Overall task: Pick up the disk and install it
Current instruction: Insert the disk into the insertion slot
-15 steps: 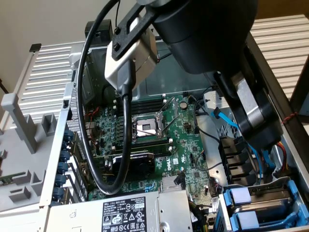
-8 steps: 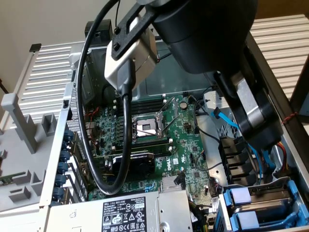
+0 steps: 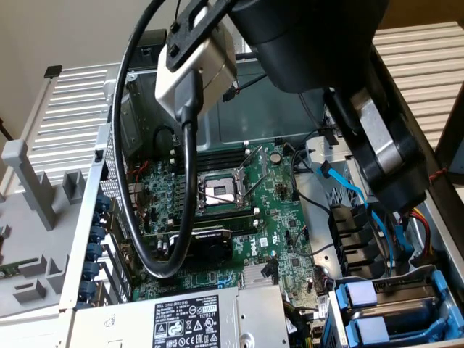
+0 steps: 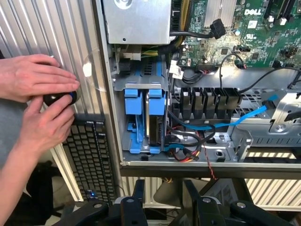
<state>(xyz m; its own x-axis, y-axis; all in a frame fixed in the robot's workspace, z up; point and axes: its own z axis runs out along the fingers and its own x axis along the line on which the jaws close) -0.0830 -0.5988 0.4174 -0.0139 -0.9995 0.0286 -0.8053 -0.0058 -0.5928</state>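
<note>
You have a ribbed white surface (image 4: 47, 28) carrying the open computer case (image 4: 110, 94), which lies on its side just beyond the pincer (image 4: 163, 187).

Place: looked to be an electronics workshop or lab bench for computer assembly.
Main item: an opened desktop computer case (image 3: 239, 123), its green motherboard (image 3: 283, 217) exposed.
Fittings: a silver power-supply box (image 3: 239, 319), a drive cage (image 4: 141, 84) and loose cables.
Surroundings: white ribbed panels (image 3: 72, 101); a black keyboard (image 4: 89, 155) beside the case.
Occupant: a person's hand (image 4: 33, 77) and other hand (image 4: 44, 125) held a small black object.
</note>
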